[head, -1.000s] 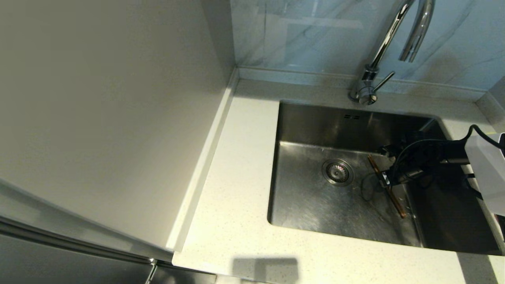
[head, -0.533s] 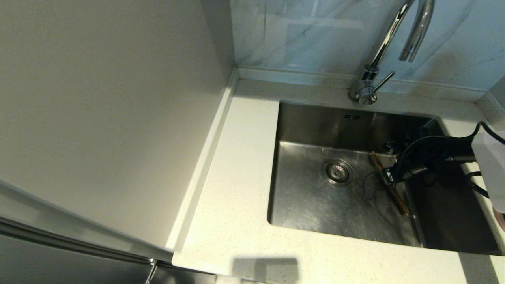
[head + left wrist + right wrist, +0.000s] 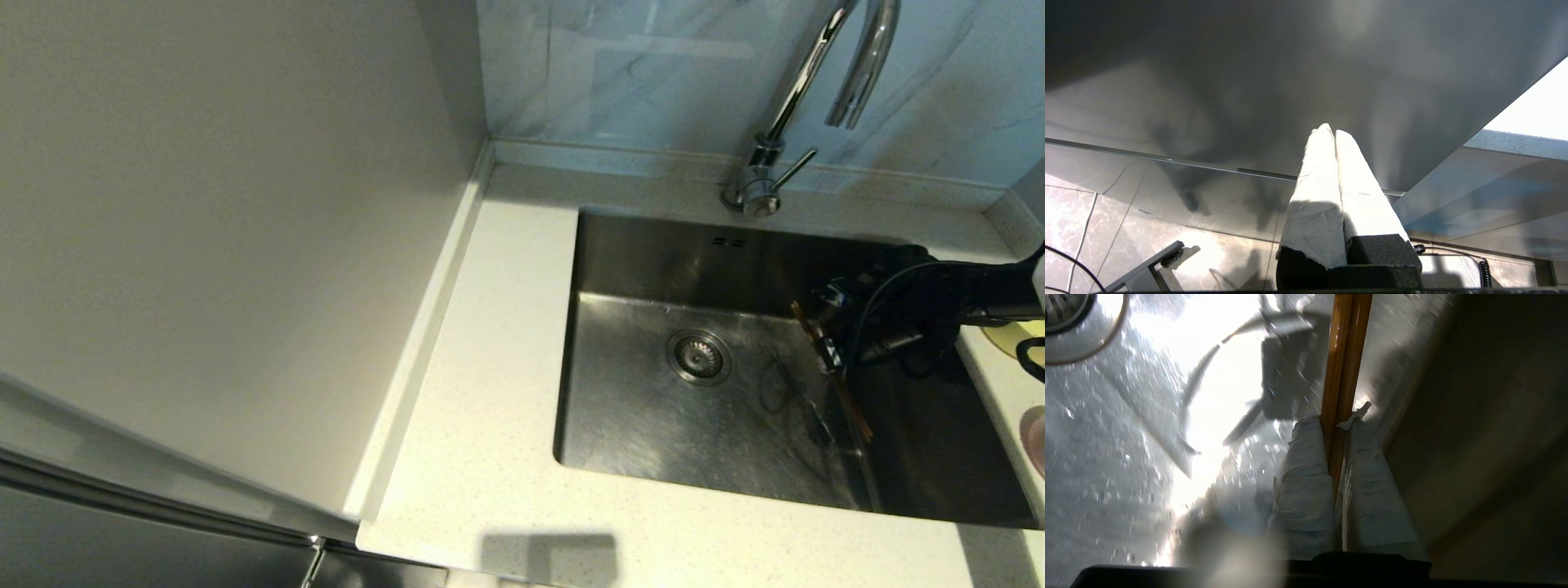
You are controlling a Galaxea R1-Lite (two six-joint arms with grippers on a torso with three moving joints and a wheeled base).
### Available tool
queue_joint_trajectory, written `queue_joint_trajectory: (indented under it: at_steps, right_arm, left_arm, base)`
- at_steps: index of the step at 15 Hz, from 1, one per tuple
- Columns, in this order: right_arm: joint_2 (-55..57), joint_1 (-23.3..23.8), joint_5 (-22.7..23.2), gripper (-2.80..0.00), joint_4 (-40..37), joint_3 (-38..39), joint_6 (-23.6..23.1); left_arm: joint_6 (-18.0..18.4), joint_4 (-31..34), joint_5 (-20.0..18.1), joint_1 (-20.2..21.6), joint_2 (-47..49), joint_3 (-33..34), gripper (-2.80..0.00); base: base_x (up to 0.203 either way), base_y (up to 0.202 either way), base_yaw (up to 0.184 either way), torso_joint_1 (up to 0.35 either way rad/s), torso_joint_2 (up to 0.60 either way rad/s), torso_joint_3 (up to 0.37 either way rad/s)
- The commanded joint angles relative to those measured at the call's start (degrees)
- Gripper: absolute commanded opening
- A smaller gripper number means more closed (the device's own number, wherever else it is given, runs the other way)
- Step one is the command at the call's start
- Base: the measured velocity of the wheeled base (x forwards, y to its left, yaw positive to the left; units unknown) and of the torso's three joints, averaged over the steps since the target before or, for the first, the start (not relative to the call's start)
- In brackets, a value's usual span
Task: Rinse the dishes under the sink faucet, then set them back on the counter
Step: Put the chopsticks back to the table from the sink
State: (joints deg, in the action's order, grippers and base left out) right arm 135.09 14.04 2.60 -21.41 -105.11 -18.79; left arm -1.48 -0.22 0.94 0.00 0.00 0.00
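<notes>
In the head view my right gripper (image 3: 829,353) is over the right part of the sink (image 3: 653,425), shut on the brown chopsticks (image 3: 851,408), which slant from far to near. In the right wrist view the chopsticks (image 3: 1345,355) lie side by side between the taped fingers of the right gripper (image 3: 1336,416), above the wet basin floor. The rim of the yellow bowl (image 3: 1006,333) and the edge of the pink bowl (image 3: 1037,429) show on the counter at the far right. The chrome faucet (image 3: 767,163) stands behind the sink. My left gripper (image 3: 1329,130) is shut and empty, in front of the grey panel.
The round drain strainer (image 3: 699,357) sits mid-basin, also seen as the drain strainer (image 3: 1063,310) in the right wrist view. A broad strip of counter (image 3: 490,343) lies left of the sink, bounded by a tall pale panel (image 3: 229,245). The blue-grey wall (image 3: 637,73) rises behind.
My right gripper has lifted the chopsticks a little, staying over the same part of the sink. The arm's white housing has left the view, uncovering the two bowls' edges.
</notes>
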Motion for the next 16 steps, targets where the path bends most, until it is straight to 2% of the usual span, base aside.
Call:
queue_joint_trajectory:
  at_steps: [1, 16]
  right_arm:
    - [-4.24, 0.84, 0.16, -2.8, -0.12, 2.84, -0.11]
    - [-22.92, 1.95, 1.19, -2.8, -0.11, 13.81, -0.12]
  left_arm:
    - [-0.02, -0.04, 0.03, 0.0, -0.18, 0.0, -2.8]
    - [-0.02, -0.04, 0.03, 0.0, -0.18, 0.0, -2.8]
  base:
    - [0.0, 0.0, 0.0, 0.0, 0.0, 0.0]
    - [0.0, 0.0, 0.0, 0.0, 0.0, 0.0]
